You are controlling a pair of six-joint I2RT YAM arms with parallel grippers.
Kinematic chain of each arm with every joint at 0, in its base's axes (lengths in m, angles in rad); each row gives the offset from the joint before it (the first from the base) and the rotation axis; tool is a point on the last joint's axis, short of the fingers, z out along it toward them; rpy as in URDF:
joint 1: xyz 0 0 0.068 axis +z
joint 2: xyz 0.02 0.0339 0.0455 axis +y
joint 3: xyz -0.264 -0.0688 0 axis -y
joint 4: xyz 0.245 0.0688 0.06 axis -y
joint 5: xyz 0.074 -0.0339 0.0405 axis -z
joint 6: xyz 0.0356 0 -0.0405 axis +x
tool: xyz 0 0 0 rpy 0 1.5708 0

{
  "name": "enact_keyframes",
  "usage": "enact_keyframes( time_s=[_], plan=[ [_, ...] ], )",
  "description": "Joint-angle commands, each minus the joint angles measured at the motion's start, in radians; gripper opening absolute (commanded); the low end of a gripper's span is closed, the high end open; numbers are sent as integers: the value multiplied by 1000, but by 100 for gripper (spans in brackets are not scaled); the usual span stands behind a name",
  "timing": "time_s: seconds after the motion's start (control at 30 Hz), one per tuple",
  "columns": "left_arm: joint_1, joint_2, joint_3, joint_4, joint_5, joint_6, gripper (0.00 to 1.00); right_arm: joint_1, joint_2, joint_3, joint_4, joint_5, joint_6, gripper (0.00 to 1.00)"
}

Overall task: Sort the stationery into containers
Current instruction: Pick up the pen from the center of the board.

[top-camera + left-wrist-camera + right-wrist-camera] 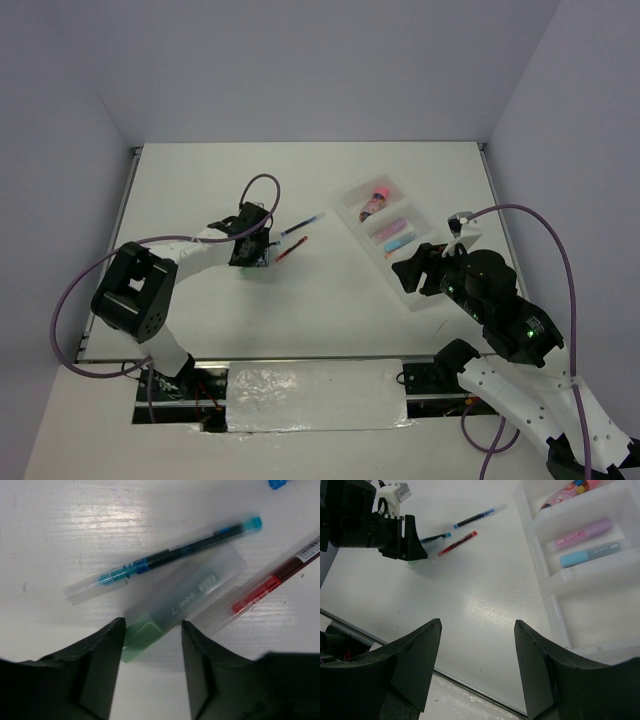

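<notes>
Jaws of the left gripper stand released, straddling the green end of a marker low in the wrist view; whether they touch it cannot be told. Jaws of the right gripper gape released over the table, grasping nothing. The tray fills the right of that view. Its top compartment holds a pink cylinder, its middle one a purple stick and a blue stick. A teal pen lies upper left of the marker, a red pen at its right.
</notes>
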Motion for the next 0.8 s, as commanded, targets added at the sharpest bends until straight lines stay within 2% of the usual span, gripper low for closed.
enact_keyframes(
  time_s=[0.0,0.07,0.27,0.33,0.4,0.43,0.53,0.67,0.77],
  plan=[
    [1,17,-15,9,21,3,56,5,-4,33,14,-10,-9,68],
    [1,4,-23,3,31,-8,51,4,-5,39,10,-9,-9,68],
    [-18,-49,-74,-3,44,-27,48,5,-10,44,16,-20,0,68],
    [-34,-49,-81,-11,43,-31,34,5,-10,43,22,-23,7,68],
    [-59,-72,-88,-22,38,-42,26,5,-8,47,22,-32,8,68],
    [-71,-86,-86,-28,31,-53,17,5,-8,48,21,-32,10,68],
    [-125,-172,-68,-56,-3,-66,10,4,-10,51,24,-30,11,68],
    [-215,-317,6,-53,-47,-74,9,5,-14,45,30,-21,16,68],
    [-249,-374,41,15,-14,-41,12,5,-30,40,34,0,22,68]
  ],
)
